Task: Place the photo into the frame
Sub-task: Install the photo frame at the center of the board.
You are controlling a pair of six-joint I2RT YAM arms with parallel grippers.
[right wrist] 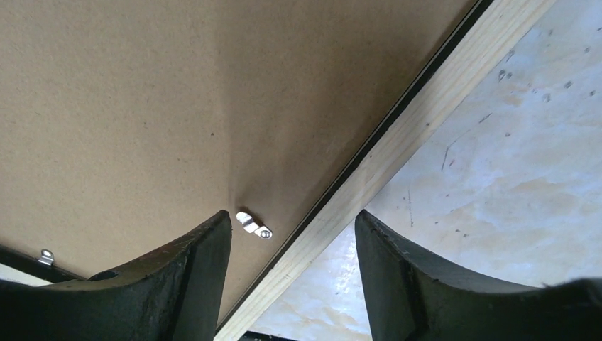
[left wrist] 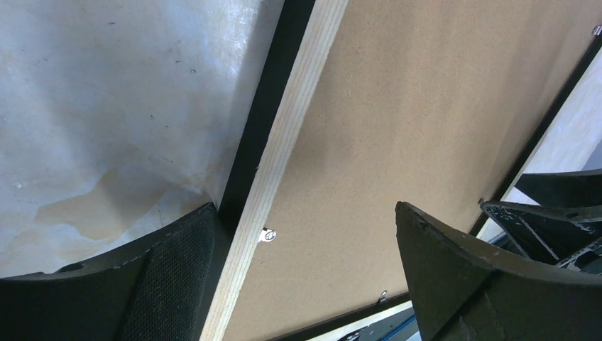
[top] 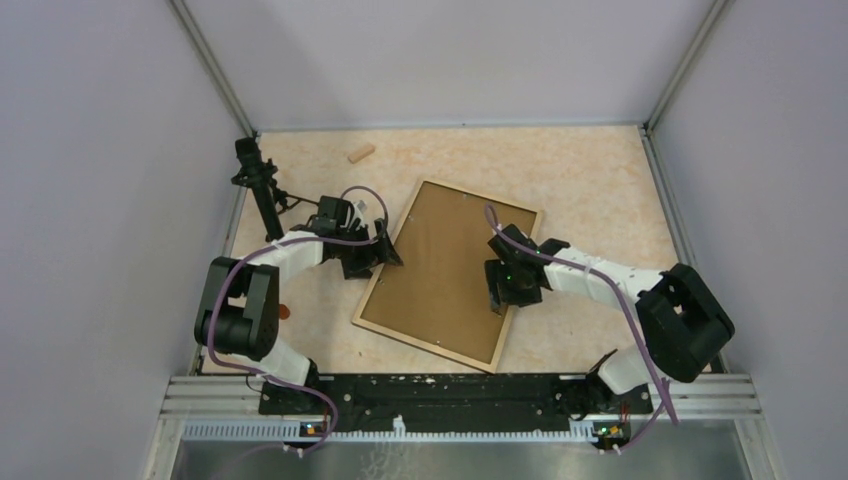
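Note:
The frame (top: 420,341) lies tilted on the table, back side up, with the brown backing board (top: 445,270) set inside it. The photo is hidden. My left gripper (top: 375,255) is open and straddles the frame's left rail (left wrist: 284,142), one finger on the table side and one over the board (left wrist: 412,128), near a small metal clip (left wrist: 267,235). My right gripper (top: 510,290) is open and straddles the right rail (right wrist: 426,121), one finger over the board (right wrist: 142,106) beside a clip (right wrist: 254,224). Neither gripper holds anything.
A small wooden peg (top: 361,153) lies at the back left. A black stand (top: 258,185) rises near the left wall. A small orange object (top: 284,312) lies by the left arm. Grey walls enclose the table on three sides.

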